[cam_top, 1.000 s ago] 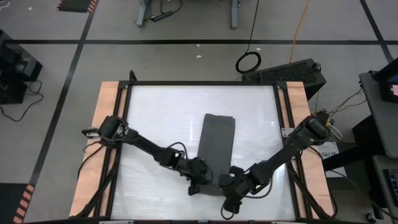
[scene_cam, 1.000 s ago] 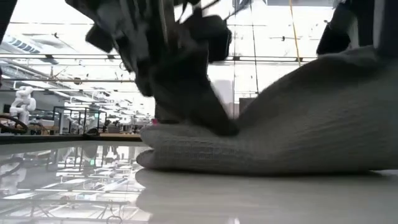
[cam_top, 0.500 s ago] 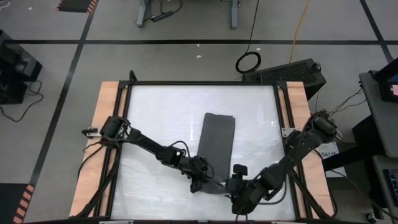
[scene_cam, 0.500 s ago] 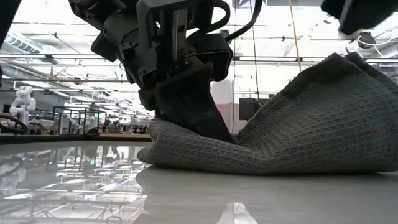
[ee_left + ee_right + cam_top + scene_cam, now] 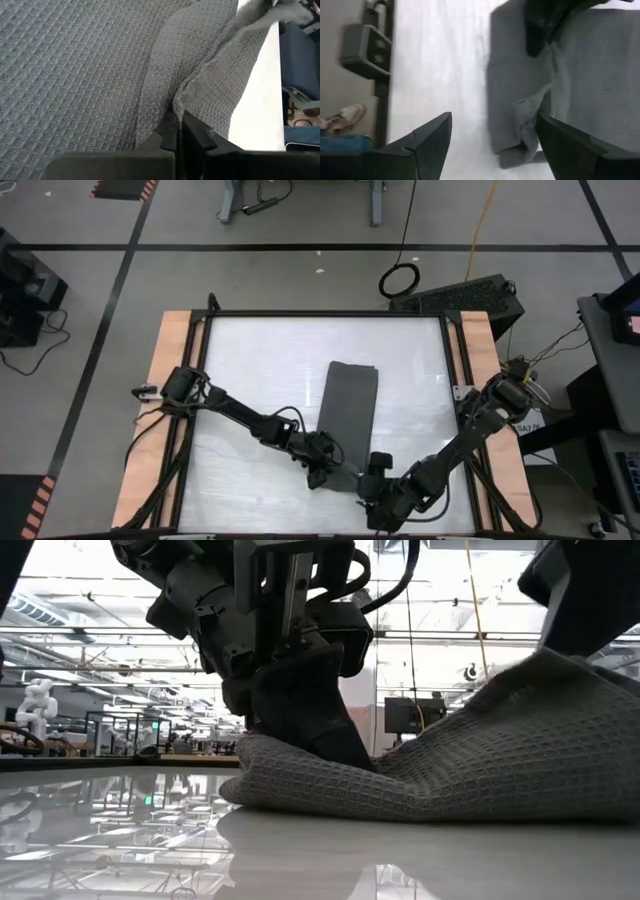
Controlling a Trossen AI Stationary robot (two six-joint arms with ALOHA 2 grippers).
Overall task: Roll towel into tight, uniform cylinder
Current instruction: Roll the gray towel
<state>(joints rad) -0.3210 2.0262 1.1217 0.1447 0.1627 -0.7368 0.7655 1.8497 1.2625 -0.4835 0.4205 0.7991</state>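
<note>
The dark grey towel [image 5: 350, 405] lies as a long strip on the white table [image 5: 260, 360], its far end flat and its near end bunched and raised [image 5: 500, 760]. My left gripper [image 5: 322, 473] is shut on that near end at its left side, also seen in the low view [image 5: 310, 735]. My right gripper [image 5: 378, 472] hovers at the near end's right side. It is open, with its fingers wide apart [image 5: 492, 145] and nothing between them. The towel's crumpled near edge [image 5: 525, 125] lies beyond them. My left gripper pinches a raised fold of the towel [image 5: 176, 102] between its two shut fingers, at the left of the near end. The fingers slant down from above into the cloth [image 5: 330, 750]. The towel stays on the table, humped up around the hold.
Wooden rails [image 5: 172, 380] and a black frame border the table's left and right sides. A black box [image 5: 465, 292] stands past the far right corner. A person's shoe [image 5: 342, 117] shows on the floor beside the table. The table's left half is bare.
My right gripper has opened and let go of the towel's near right part. That raised part has sunk lower. My left gripper has kept its hold.
</note>
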